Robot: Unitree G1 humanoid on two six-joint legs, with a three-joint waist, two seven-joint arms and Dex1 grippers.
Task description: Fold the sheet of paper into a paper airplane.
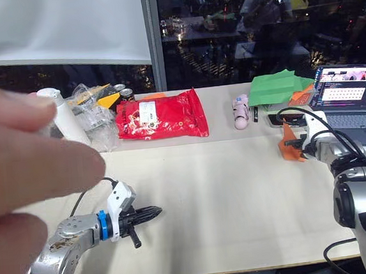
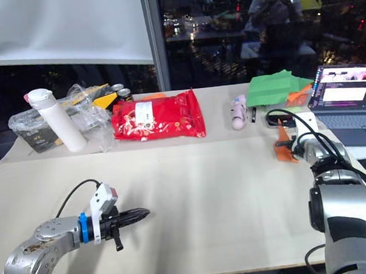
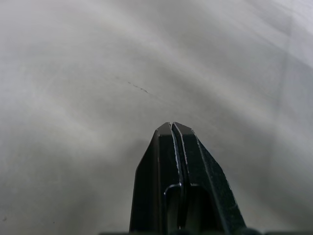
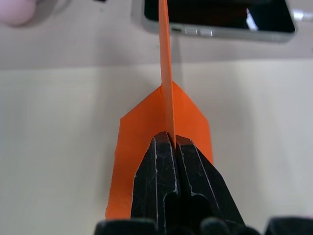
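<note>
The folding looked done: the paper airplane (image 4: 166, 122) already had a raised centre keel and flat wings, and the right gripper (image 4: 171, 139) was pinched tight on that keel near the tabletop's (image 2: 227, 197) right edge. The left gripper (image 2: 138, 213) was closed on nothing near the front-left corner. Only releasing the airplane seemed left. Along the far edge lay a red snack bag (image 2: 159, 116), green paper (image 2: 275, 85) and a laptop (image 2: 350, 100), before dark windows.
</note>
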